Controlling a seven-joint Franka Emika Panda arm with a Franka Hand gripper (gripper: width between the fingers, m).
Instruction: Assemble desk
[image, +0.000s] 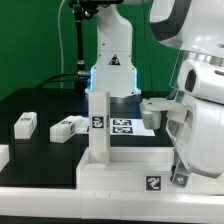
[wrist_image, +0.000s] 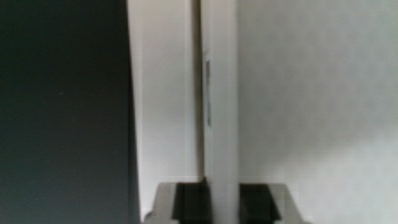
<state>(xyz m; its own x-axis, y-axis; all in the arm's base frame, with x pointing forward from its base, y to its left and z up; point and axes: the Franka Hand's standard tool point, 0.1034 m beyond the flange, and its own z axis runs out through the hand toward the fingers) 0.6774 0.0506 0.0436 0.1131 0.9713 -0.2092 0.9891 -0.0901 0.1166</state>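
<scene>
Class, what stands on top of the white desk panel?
One tagged white leg stands upright on the desk panel. The robot arm covers the panel's end at the exterior view's right, hiding anything there.

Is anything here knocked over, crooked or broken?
Nothing stands out. One leg stands upright on the desk panel. The loose legs lie flat on the black table, seemingly just not fitted yet rather than toppled.

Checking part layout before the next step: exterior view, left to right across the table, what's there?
White piece cut by the edge → first flat leg → second flat leg → upright leg → marker board → robot arm. Panel spans the front, so unranked.
</scene>
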